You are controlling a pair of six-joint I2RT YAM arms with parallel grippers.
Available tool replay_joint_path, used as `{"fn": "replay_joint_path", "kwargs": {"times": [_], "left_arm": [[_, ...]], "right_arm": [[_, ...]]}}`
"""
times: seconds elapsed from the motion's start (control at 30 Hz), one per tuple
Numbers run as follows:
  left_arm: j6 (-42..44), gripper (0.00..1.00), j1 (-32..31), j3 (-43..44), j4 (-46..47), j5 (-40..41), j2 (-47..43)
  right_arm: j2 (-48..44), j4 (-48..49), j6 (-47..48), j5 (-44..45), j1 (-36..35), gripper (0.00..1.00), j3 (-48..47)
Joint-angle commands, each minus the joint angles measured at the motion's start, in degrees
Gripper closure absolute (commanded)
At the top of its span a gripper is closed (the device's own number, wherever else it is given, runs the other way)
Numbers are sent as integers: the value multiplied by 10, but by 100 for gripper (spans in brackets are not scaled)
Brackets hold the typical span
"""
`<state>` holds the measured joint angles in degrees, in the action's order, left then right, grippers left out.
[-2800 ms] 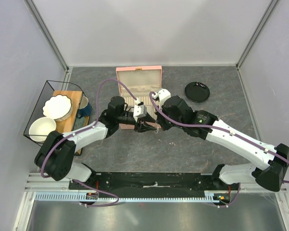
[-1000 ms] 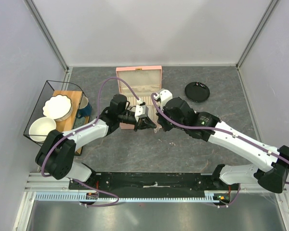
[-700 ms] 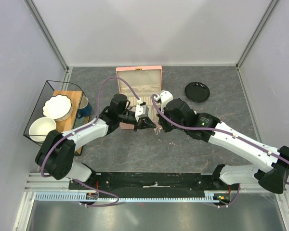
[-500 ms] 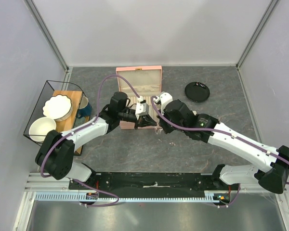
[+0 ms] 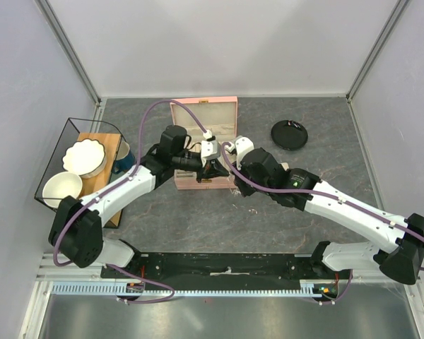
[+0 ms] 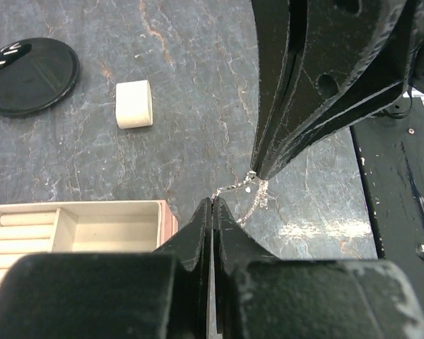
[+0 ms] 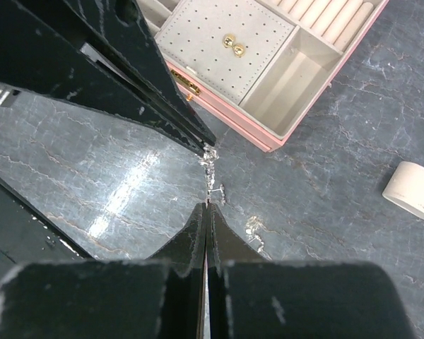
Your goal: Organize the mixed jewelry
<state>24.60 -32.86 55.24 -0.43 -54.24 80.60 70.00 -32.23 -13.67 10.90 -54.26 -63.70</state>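
Note:
A fine silvery chain [image 7: 210, 173] is stretched taut between my two grippers, just off the front right corner of the open pink box [image 7: 302, 107]. My left gripper [image 6: 213, 200] is shut on one end of the chain [image 6: 234, 185]. My right gripper [image 7: 207, 205] is shut on the other end. From above, the left gripper [image 5: 216, 169] and right gripper [image 5: 228, 176] nearly meet tip to tip beside the box [image 5: 203, 103]. Two gold studs [image 7: 230, 44] sit in the box's dotted panel. A loose silvery piece [image 7: 254, 227] lies on the table.
A small beige pad [image 6: 134, 104] and a round black disc [image 5: 289, 134] lie to the right of the box. A wire rack [image 5: 71, 123] at the left holds two white bowls [image 5: 83, 157], a wooden board and a blue cup. Grey walls close in three sides.
My left gripper has closed fully and drawn back toward the box. The right gripper stayed shut and shifted slightly, and the chain now spans the two tips.

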Motion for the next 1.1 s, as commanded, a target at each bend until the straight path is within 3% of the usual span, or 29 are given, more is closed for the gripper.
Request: {"fn": "replay_joint_path", "kwargs": {"times": [0.0, 0.6, 1.07], "left_arm": [[25, 99, 1, 36, -62, 20, -25], [-45, 99, 0, 58, -87, -19, -68], [32, 99, 2, 101, -131, 97, -41]], "right_arm": [[-11, 30, 2, 15, -2, 100, 6], [18, 126, 0, 0, -3, 100, 38], [52, 118, 29, 61, -2, 100, -15]]}}
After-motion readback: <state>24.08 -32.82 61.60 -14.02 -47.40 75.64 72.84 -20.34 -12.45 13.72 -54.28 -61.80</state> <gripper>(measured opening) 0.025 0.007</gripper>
